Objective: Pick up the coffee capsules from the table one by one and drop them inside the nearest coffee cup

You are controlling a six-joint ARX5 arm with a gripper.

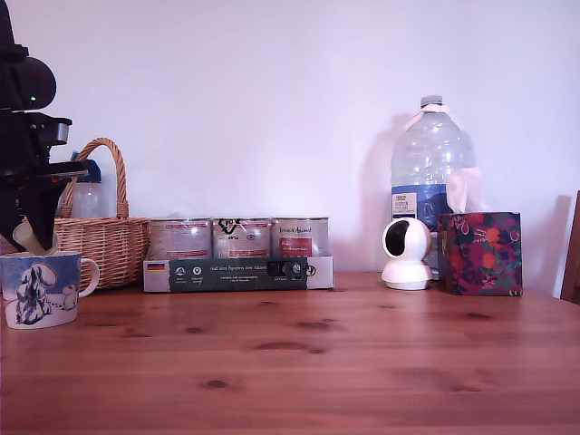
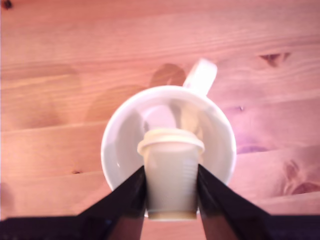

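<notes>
A cream-beige coffee capsule (image 2: 171, 172) sits clamped between my gripper's two dark fingers (image 2: 127, 197), held directly over the mouth of the white coffee cup (image 2: 120, 145). In the exterior view the gripper (image 1: 32, 234) hangs at the far left, the capsule (image 1: 27, 237) poking out just above the rim of the cup (image 1: 41, 288) with its blue-black figure print. The cup stands on the brown wooden table (image 1: 299, 362). The cup's inside looks white, and I see two other capsules in it.
A wicker basket (image 1: 104, 236) stands right behind the cup. To its right in the exterior view sit three tins (image 1: 240, 237) on a dark box (image 1: 237, 272), a white camera (image 1: 406, 254), a water bottle (image 1: 431, 172) and a floral tissue box (image 1: 478, 254).
</notes>
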